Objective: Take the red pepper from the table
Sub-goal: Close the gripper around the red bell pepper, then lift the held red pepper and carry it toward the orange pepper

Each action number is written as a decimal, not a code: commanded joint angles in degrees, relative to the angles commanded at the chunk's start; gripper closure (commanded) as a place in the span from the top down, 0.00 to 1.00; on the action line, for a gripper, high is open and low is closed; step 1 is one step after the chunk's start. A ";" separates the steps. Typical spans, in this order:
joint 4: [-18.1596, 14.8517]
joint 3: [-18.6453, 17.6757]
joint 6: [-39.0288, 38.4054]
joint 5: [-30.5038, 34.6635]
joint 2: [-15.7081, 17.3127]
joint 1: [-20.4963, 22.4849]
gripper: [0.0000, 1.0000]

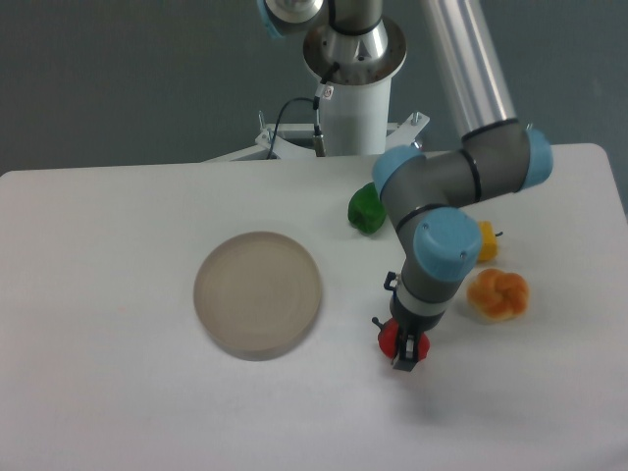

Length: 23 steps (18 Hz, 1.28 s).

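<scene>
White table, red pepper btwn fingers.

My arm is grey with pale blue joint caps, and my dark gripper shows black against the red pepper, which is a glossy red. The table is plain white, the round plate on it a flat beige-grey with no pattern. The green pepper is deep green, the yellow pepper bright yellow, and the bun orange with paler knotted folds.
</scene>
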 joint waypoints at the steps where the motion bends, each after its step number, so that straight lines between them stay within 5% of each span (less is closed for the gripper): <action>1: -1.67 -0.09 -1.84 0.09 1.58 0.52 0.58; 8: -15.37 3.42 -3.53 4.73 6.95 6.68 0.54; 11: -15.92 5.18 -3.35 11.23 6.60 6.16 0.54; 23: -13.47 4.31 -12.75 10.28 7.22 4.57 0.54</action>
